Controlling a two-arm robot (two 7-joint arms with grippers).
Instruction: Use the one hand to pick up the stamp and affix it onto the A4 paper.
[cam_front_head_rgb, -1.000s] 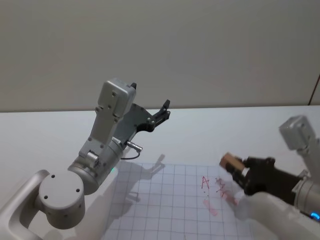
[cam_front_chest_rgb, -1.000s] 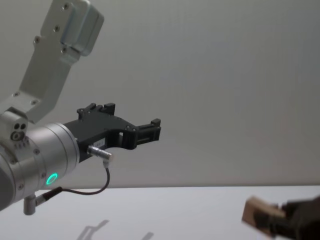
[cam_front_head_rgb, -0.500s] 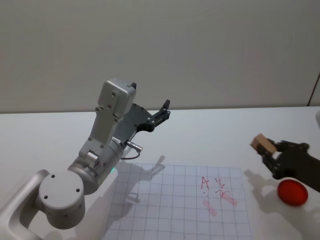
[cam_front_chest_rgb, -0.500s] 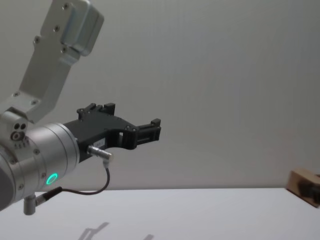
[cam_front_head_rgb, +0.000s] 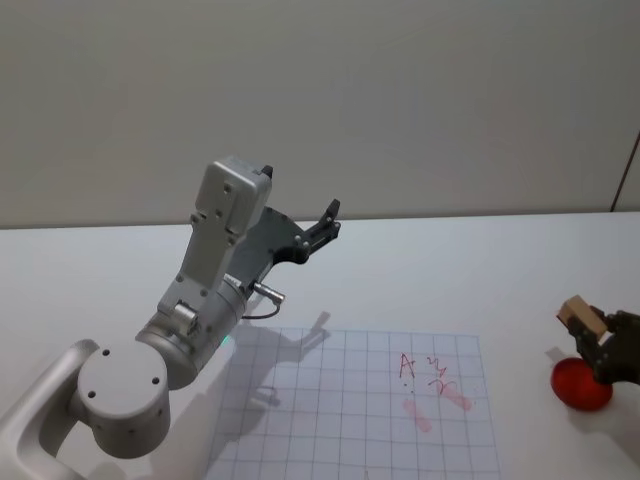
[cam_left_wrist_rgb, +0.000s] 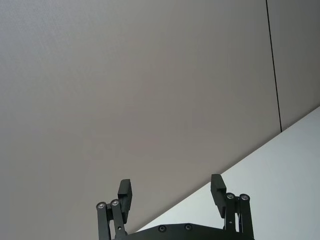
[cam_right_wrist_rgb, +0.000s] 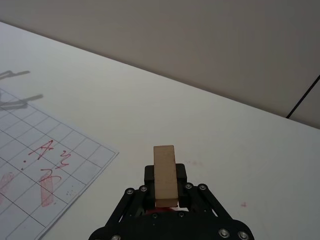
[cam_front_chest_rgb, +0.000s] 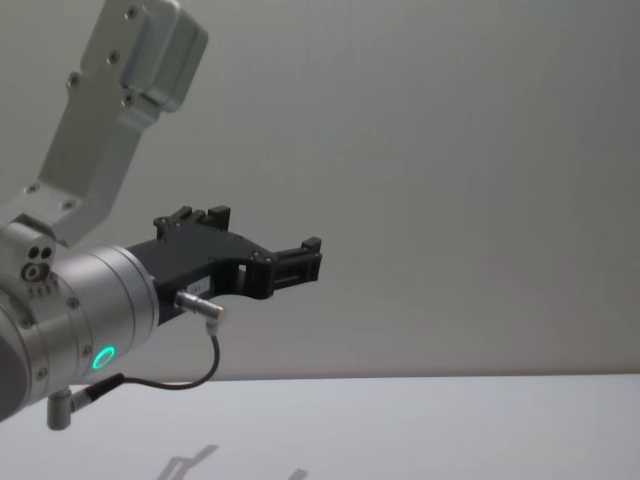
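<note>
The stamp is a small wooden block, and my right gripper, the hand, is shut on it at the right edge of the head view. It hovers just over a red ink pad, to the right of the A4 paper. The paper is a grid sheet bearing red marks. The right wrist view has the stamp upright between the jaws of the right gripper, with the paper off to one side. My left gripper is raised and open above the table's far side.
The white table stretches behind and to the right of the paper. My left arm's silver wrist, with a green light, looms large in the chest view, with the left gripper held high. In the left wrist view the left gripper faces a grey wall.
My right gripper has carried the stamp to the right, off the paper's marked area and over the red ink pad, leaving the chest view. The left arm has not moved.
</note>
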